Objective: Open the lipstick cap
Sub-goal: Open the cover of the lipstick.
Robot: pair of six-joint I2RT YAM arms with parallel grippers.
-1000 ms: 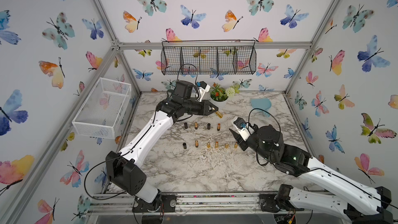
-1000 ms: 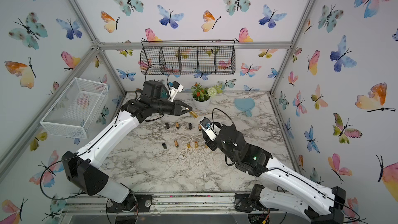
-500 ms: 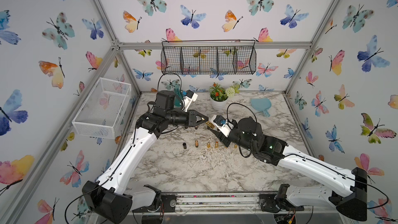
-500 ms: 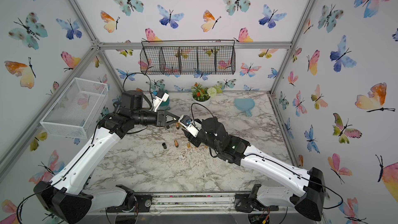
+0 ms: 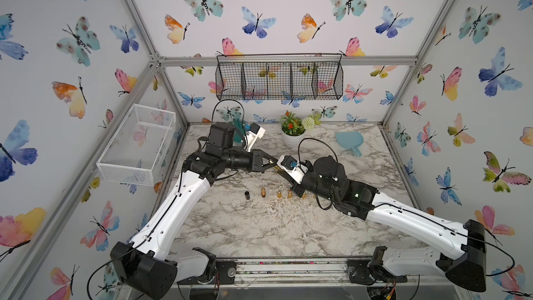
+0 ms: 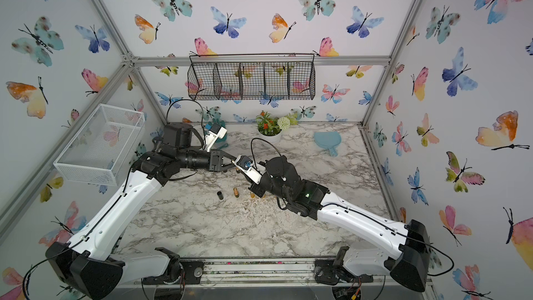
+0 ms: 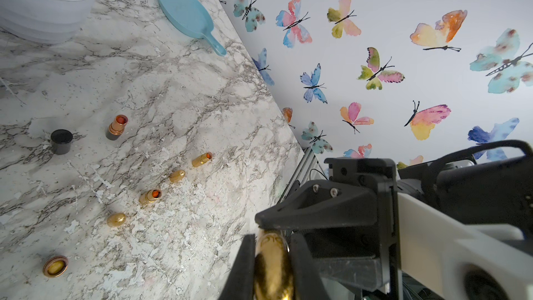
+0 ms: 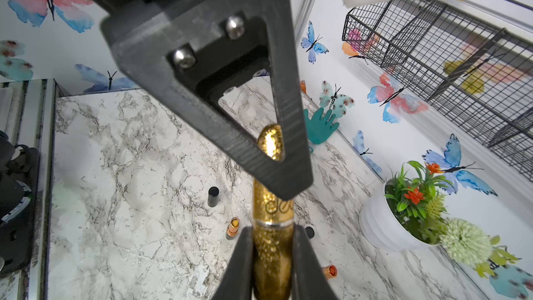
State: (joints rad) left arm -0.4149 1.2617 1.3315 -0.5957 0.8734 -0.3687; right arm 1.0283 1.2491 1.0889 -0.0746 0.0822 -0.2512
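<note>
The left arm has drawn back to the left and toward the front, the right arm has followed it, and the two now meet nose to nose above the middle of the table [image 5: 259,226], and the right tool [image 8: 272,255], a second ago apart from the left one and partly spread, has clamped down.

The gold lipstick [image 8: 272,212] hangs in the air between the two, clear of the table. The right wrist view shows it best: the right tool's two dark fingers [image 8: 245,255] pinch the section on the near side of a thin silver ring [image 8: 272,223], while the left tool [image 7: 272,258] is clenched on the far, rounded end beyond the ring. The left wrist view confirms the same tube squeezed between the left fingers. Each tool therefore grasps one half, with the ring bare between them.

The step in hand looks like the two-handed grip just completed, with the cap still seated. Since the rounded end resembles the loose gold caps [image 7: 116,219] standing on the table, the left tool probably has the cap, though that is a guess.

Next comes a straight pull apart along the tube's own axis, both grips kept firm. Any sideways bend could jam the cap or let the slick metal slip.
</note>
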